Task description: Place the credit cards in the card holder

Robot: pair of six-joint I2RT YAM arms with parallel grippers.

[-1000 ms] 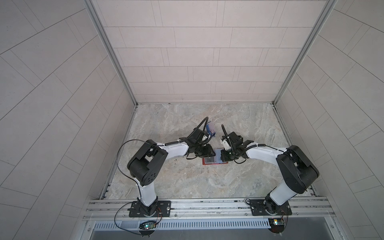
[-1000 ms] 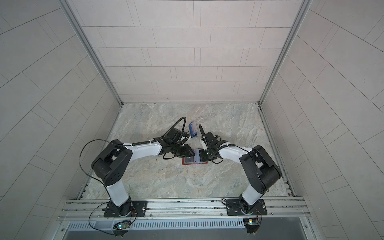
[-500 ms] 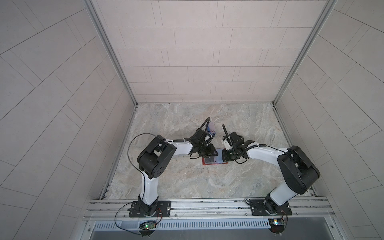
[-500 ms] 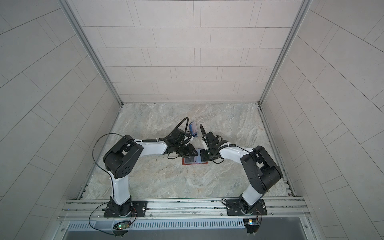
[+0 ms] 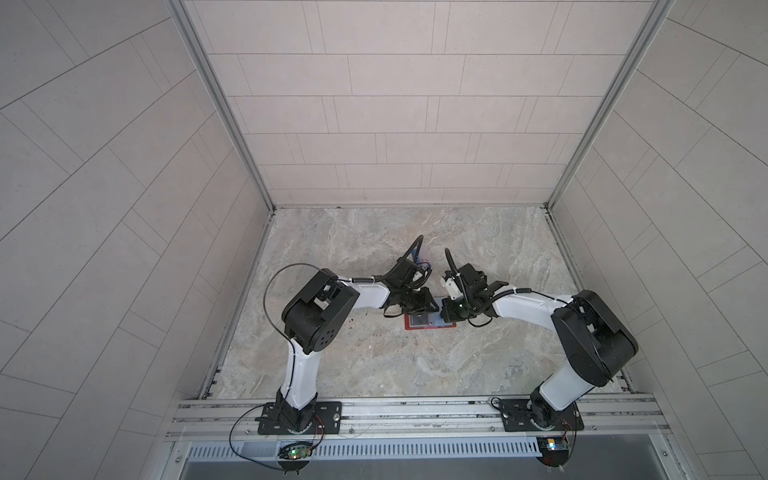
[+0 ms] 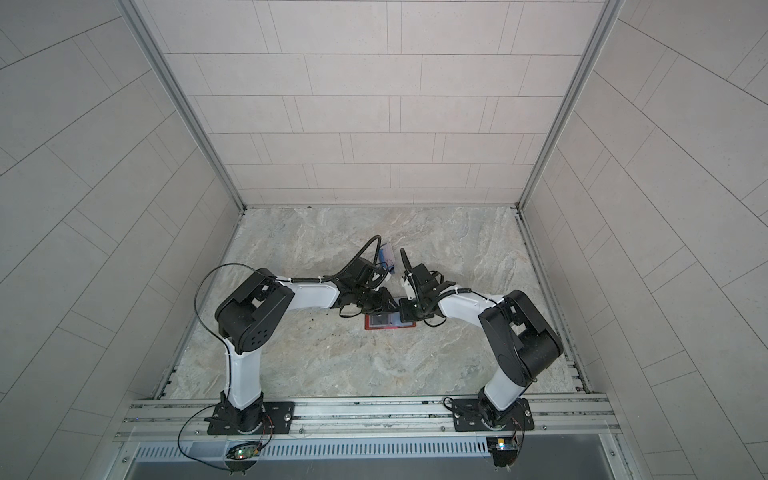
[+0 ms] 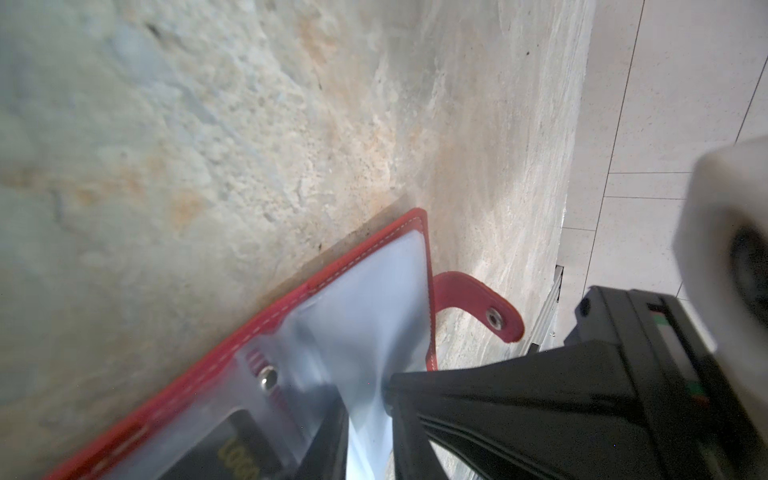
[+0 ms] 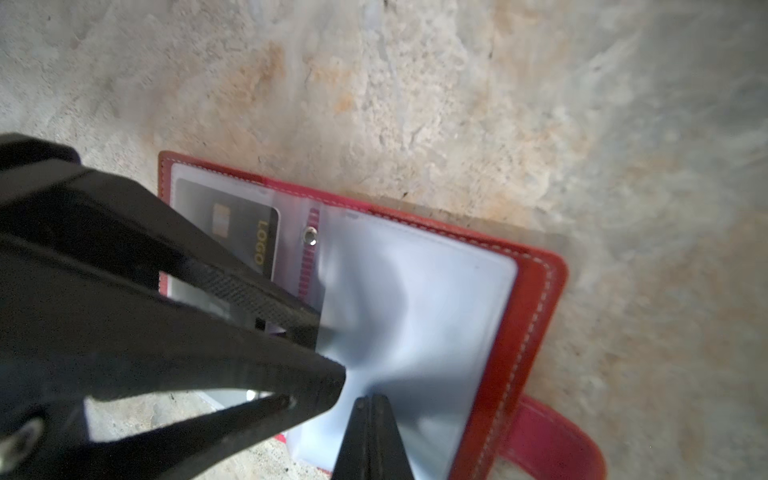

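Two arms are working at the holder lying open mid-table: right gripper is clamping a sleeve, best held raised and taut; left gripper jaw gap cannot be told.

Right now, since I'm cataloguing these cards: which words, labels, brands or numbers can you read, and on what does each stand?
"LOGO": gold letters on the black card tucked inside the card holder, read in the right wrist view.
Print on the pale card farther back, in a top view: too small to read.
Nothing else is readable.
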